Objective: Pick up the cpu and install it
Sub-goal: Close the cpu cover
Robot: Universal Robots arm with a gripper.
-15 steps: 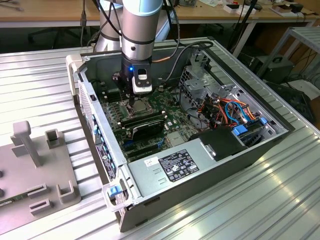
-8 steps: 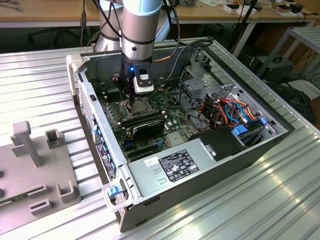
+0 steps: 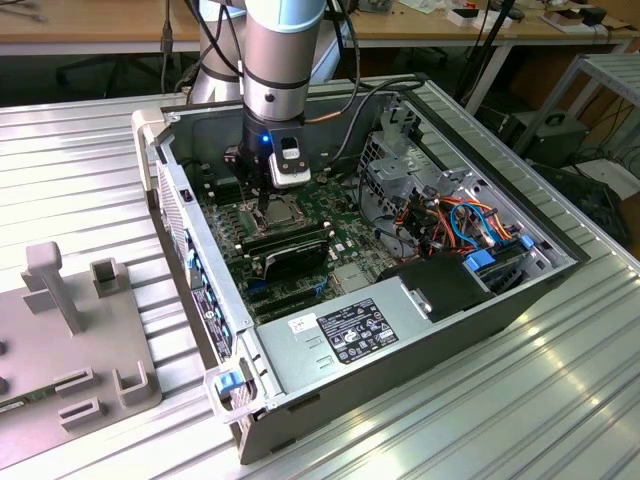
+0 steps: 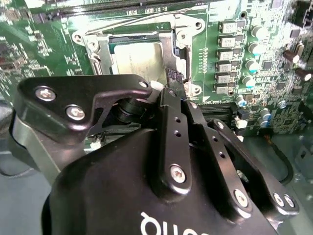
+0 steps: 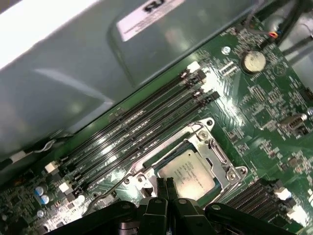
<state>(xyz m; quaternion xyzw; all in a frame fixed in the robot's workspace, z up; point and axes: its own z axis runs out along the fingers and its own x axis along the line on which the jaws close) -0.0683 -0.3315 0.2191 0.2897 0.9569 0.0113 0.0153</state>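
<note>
Aluminium table [image 3: 560,400], wooden desks [image 3: 90,28], socketed cpu [image 5: 188,172]

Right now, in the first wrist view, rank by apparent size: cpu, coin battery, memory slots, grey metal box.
Largest to smallest:
1. grey metal box
2. memory slots
3. cpu
4. coin battery
The box runs out of frame, so only its visible part counts.

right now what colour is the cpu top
The cpu is dull silver-grey on top, best in the first wrist view.
</note>
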